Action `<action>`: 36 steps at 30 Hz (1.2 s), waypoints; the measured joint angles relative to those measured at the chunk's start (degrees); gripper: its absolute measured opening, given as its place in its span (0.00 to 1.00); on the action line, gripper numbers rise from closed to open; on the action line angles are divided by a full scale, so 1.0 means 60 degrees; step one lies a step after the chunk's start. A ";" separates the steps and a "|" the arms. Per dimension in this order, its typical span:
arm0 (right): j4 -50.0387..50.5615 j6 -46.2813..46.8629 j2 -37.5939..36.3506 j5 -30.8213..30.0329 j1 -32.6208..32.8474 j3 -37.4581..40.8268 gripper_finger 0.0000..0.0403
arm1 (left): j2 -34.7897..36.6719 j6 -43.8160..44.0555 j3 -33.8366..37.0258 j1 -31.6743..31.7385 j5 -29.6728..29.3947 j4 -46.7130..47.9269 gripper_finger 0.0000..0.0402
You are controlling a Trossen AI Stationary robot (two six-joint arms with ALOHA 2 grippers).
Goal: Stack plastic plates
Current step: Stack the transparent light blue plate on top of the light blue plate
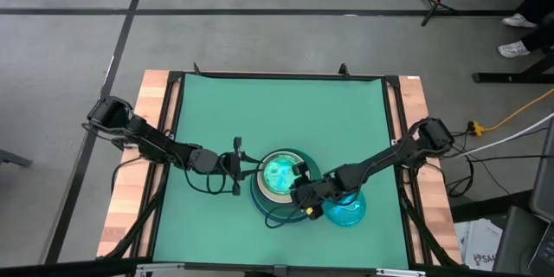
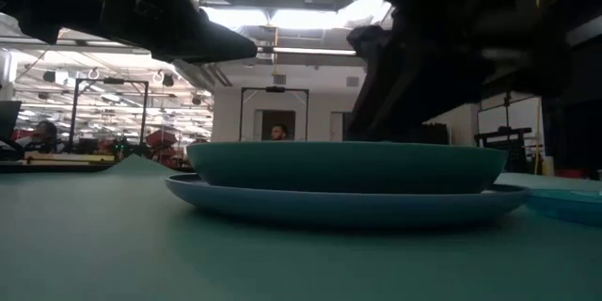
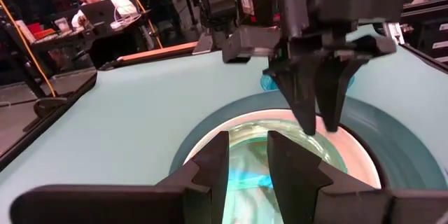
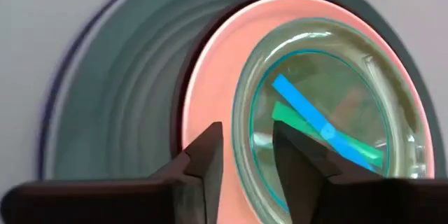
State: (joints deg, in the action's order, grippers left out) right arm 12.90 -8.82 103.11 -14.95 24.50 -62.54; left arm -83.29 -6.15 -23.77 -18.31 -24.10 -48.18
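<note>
A stack of plates sits mid-table. Its bottom plate is large and light blue, with the dark teal plate resting on it. Inside lie a translucent orange plate and, on top, a translucent green plate. The white and black plates show only at their edges. A cyan plate lies flat on the mat at the stack's near right. My right gripper is open, pointing down, with its fingers on either side of the green plate's rim. My left gripper is open and level at the stack's left edge.
The green mat has free room toward the far edge and the left. Wooden strips and a black frame border it. A cable loops near the stack's near side. A person sits at a laptop beyond the table.
</note>
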 joint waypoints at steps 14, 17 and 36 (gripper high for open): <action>0.3203 0.2910 -0.1131 -0.0096 0.1335 -0.1146 0.30 | 0.0000 0.0045 0.0000 -0.0007 0.0193 -0.0035 0.23; 0.3378 0.3452 -0.1414 -0.0386 0.1745 -0.0975 0.30 | 0.0000 0.0232 0.0000 -0.0007 0.0197 -0.0046 0.23; 0.3411 0.6459 -0.3841 -0.1227 0.2229 0.2085 0.30 | 0.0000 0.0251 0.0000 -0.0007 0.0177 -0.0069 0.23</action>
State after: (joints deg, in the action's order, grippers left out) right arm 33.36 29.93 80.07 -22.31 37.87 -50.03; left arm -83.29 -4.64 -23.77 -18.35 -23.04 -48.60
